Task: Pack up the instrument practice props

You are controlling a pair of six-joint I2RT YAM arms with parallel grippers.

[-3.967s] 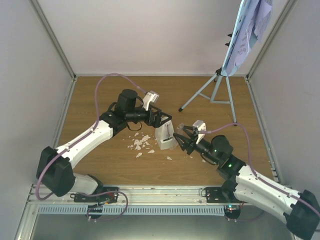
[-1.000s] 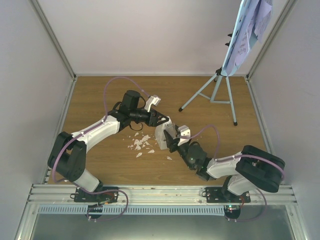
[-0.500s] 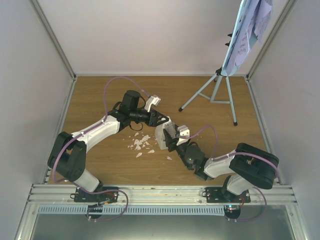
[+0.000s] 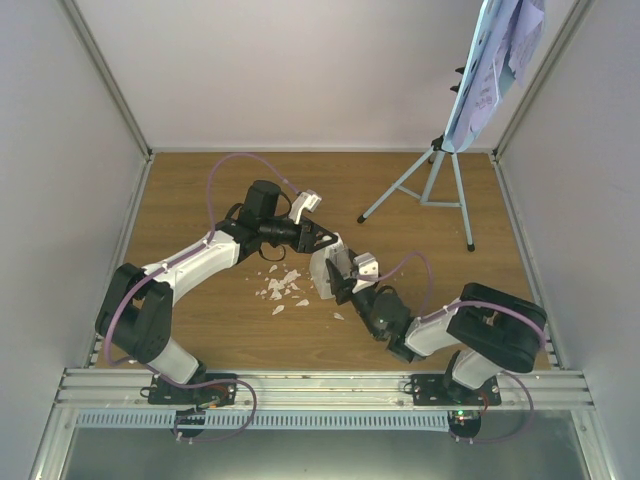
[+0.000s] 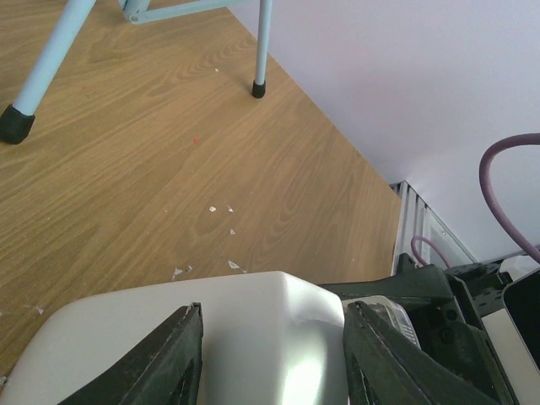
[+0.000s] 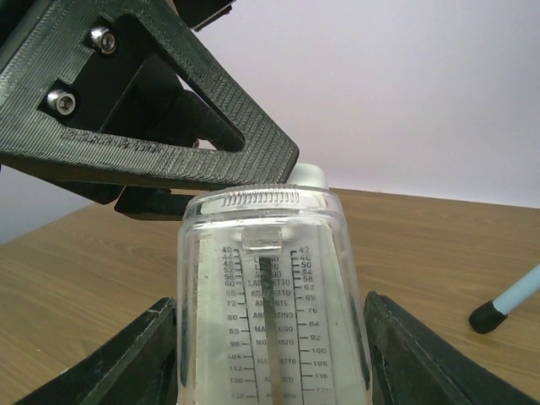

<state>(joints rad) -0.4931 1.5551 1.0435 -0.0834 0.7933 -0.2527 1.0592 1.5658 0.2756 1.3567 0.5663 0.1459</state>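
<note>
The metronome is stood near the middle of the table, just right of a scatter of white crumbs. Its white body is clamped between the fingers of the left gripper, which is reached in from the far left. Its clear cover is pinched on both flanks by the right gripper, brought in low from the near right. Whether the cover is being drawn off or seated cannot be told.

The chief risk is judged to lie in the cover's shape. It is smooth and tapered, so a squeeze could be turned into a slide and the hold lost. If the cover is pulled off its axis, it may bind on the body, and the metronome could be dragged from the left grip or tipped over. The pendulum rod seen in front of the scale could also be caught. In the right wrist view the left gripper's black frame is seen just above the cover's top, so a knock between the two could be caused by any lift.

The music stand with its sheet music pages is left well apart at the far right, not yet packed.
</note>
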